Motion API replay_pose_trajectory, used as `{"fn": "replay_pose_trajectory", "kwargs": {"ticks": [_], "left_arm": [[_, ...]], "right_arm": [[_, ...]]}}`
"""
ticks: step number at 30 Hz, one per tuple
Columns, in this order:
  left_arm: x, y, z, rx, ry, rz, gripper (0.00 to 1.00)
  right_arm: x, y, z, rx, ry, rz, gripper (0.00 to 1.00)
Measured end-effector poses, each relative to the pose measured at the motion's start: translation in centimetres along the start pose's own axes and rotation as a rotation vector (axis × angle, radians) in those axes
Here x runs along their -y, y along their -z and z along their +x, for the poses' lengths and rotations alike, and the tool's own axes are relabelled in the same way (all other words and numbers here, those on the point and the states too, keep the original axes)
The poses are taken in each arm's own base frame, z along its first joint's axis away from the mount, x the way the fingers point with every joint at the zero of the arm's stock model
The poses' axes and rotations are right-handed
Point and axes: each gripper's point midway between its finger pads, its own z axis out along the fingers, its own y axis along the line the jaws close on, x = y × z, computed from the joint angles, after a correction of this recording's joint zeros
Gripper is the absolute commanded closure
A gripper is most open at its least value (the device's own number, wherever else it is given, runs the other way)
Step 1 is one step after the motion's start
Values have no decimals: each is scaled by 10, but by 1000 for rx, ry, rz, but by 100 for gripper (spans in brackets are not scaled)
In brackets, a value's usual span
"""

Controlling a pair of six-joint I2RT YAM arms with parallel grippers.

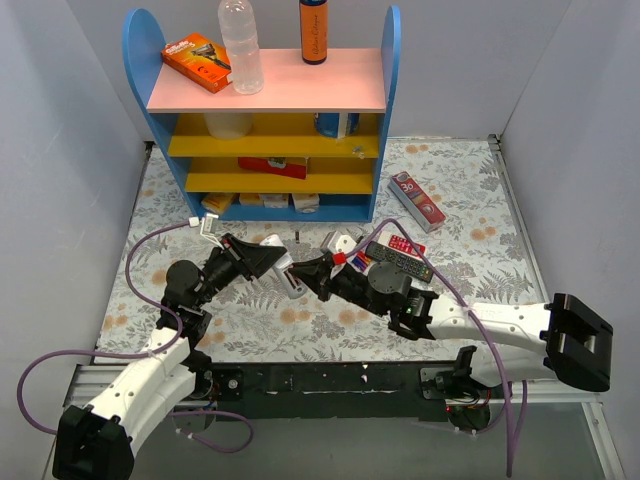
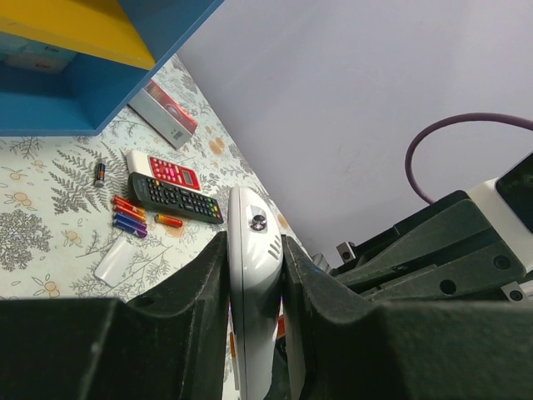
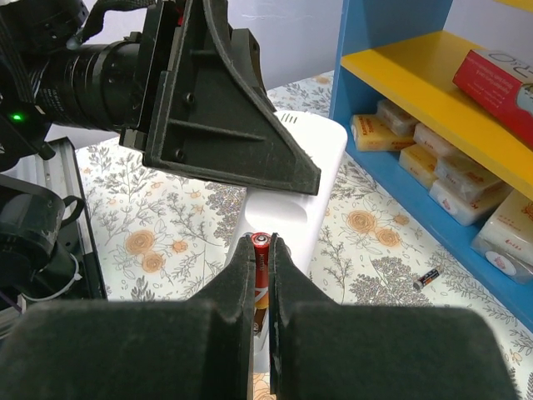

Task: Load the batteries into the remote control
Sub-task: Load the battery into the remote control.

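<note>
The shelf (image 1: 386, 120) stands beyond both grippers. On its pink top are an orange box (image 1: 197, 62), a clear bottle (image 1: 241, 45) and an orange bottle (image 1: 313, 30). The upper yellow level holds a white tub (image 1: 228, 124) and something blue that is too hidden to name. The middle level holds a red box (image 1: 272, 167), and the bottom level holds a row of pale packets (image 3: 433, 158). The left gripper (image 2: 254, 246) is clamped on the white remote (image 2: 250, 283), with one finger pressed against each broad face, so the remote stands on edge above the table and sticks out past the fingertips. The right gripper (image 3: 261, 250) faces it from the opposite side, its fingers closed tightly on a battery (image 3: 260, 242). The battery's red end pokes out between the tips, close in front of the remote's white body; whether it touches cannot be told. More batteries (image 2: 129, 218), red-orange and dark blue, lie side by side on the table ahead of and below the left gripper. One more (image 2: 168, 220) lies just beside them, against the near edge of a black remote (image 2: 176, 198). A red-and-white calculator (image 2: 164, 169) lies just past the black remote, and a red-and-white box (image 2: 164, 114) lies farther out, near the shelf's corner. A lone battery (image 3: 426, 279) lies on the table between the right gripper and the shelf's foot. A flat white piece (image 2: 114, 261) lies on the table near the row of batteries.
</note>
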Motion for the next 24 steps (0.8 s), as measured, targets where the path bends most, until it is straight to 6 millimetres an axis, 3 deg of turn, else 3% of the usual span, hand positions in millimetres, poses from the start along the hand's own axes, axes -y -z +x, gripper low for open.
{"fn": "replay_pose_trajectory", "kwargs": {"ticks": [24], "left_arm": [[-14, 2, 4, -6, -41, -58, 100]], "right_arm": [[7, -10, 31, -55, -26, 61, 99]]}}
